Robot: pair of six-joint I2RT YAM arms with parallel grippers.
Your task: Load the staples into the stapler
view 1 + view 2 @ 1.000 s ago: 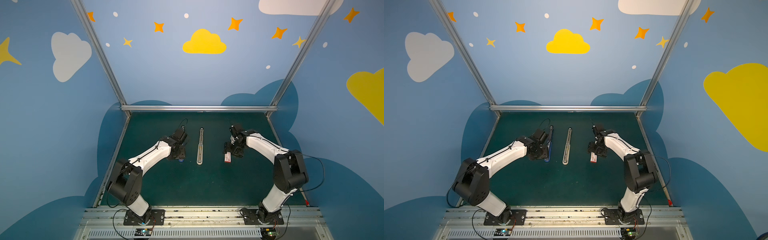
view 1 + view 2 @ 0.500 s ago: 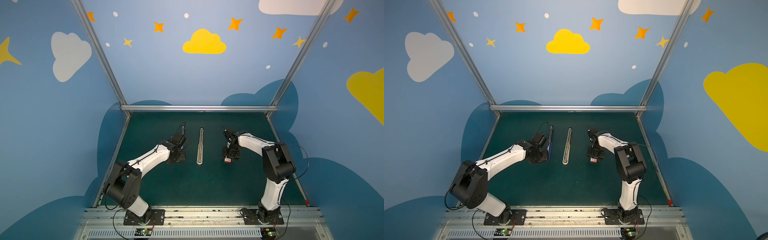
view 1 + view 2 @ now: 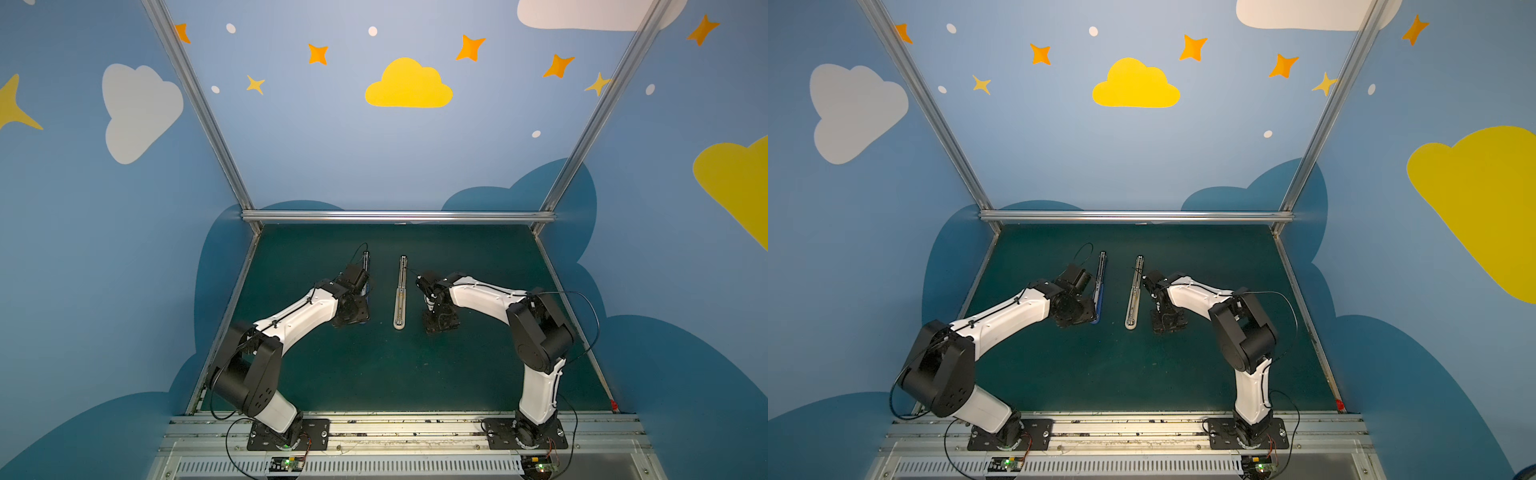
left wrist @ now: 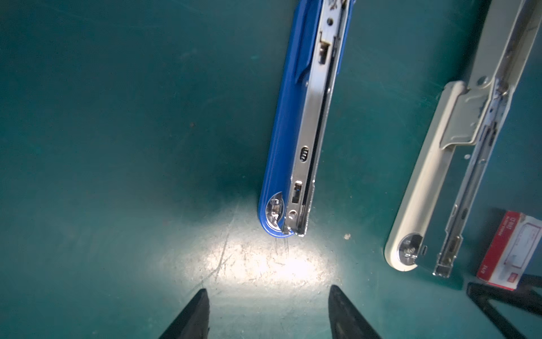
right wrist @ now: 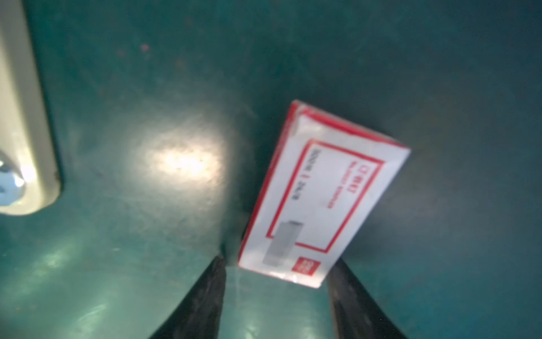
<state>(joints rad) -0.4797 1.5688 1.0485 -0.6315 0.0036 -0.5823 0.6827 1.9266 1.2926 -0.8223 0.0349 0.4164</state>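
Hidden in both top views, caught from the wrists only: glossy white-and-red cardboard staples box (image 5: 319, 193) on scuffed green tabletop (image 5: 440, 73), near end between fingers of right gripper (image 5: 275, 296), pinched or just flanked, cannot tell. Left gripper (image 4: 268, 311) spread, empty, short of blue stapler (image 4: 286, 132) with chromed rail (image 4: 315, 117); rounded beige stapler (image 4: 425, 182) alongside.

Two matching arms on my feed: left arm (image 3: 299, 318) and right arm (image 3: 482, 293) are white shells between bulky black joint housings, and the left one has black bands strapped round its shell. Each has a black base plate (image 3: 318, 432) with silver screws. A thin black cable (image 3: 561, 292) loops off the right arm. The left gripper (image 4: 267, 293) and right gripper (image 5: 277, 261) have black fingers (image 4: 193, 315) tapering to points. There's a green LED board (image 3: 286, 462) near each base.
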